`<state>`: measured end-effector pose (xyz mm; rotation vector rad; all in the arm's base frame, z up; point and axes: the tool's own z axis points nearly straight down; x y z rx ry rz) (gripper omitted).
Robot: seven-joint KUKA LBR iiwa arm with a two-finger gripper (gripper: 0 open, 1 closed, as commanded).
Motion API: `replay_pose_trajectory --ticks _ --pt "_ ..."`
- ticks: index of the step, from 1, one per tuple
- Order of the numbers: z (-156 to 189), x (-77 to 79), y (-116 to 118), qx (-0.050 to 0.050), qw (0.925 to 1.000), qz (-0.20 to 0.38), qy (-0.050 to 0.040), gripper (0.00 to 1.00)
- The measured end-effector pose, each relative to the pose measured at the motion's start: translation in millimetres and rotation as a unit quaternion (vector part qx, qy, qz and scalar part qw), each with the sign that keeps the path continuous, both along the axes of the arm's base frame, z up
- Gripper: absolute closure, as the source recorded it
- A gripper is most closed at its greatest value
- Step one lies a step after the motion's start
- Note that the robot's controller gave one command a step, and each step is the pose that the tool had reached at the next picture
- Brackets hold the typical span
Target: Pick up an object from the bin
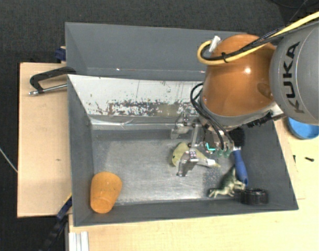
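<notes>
Jaws stand spread apart low over the right half of the bin's floor, one metal tip toward the back wall and the other toward the front. A pale yellow-green rounded thing lies on the floor between them, close against the nearer tip. It is not clamped, and I cannot tell whether it is actually touched.

Just to the right, a blue handle slants down toward the front right corner. At its lower end sits a small greenish toy figure, with a black ring-shaped piece just beside it against the front wall. These three crowd the right side of the jaws, while the floor to their left is bare metal.

Well apart, in the front left corner, an orange cup-like thing lies on its side.

Above the jaws bulges the arm's orange cover, with a yellow cable looping over it.

The grey bin has sloping walls, and the back wall shows a band of dark specks. Round about is dark carpet.
</notes>
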<state>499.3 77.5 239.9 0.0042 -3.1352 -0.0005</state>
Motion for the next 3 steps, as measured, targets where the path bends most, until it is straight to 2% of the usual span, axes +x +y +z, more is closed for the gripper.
replay_pose_trajectory --ticks 1,2,3 --pt "-157.5 38.0 -52.4 0.000 0.9971 0.076 -0.0005 0.00" --pt "-152.6 39.6 -50.5 0.001 0.9971 0.076 -0.0042 1.00" --pt "-17.1 56.1 -107.8 -0.001 0.9941 0.108 -0.0106 1.00"
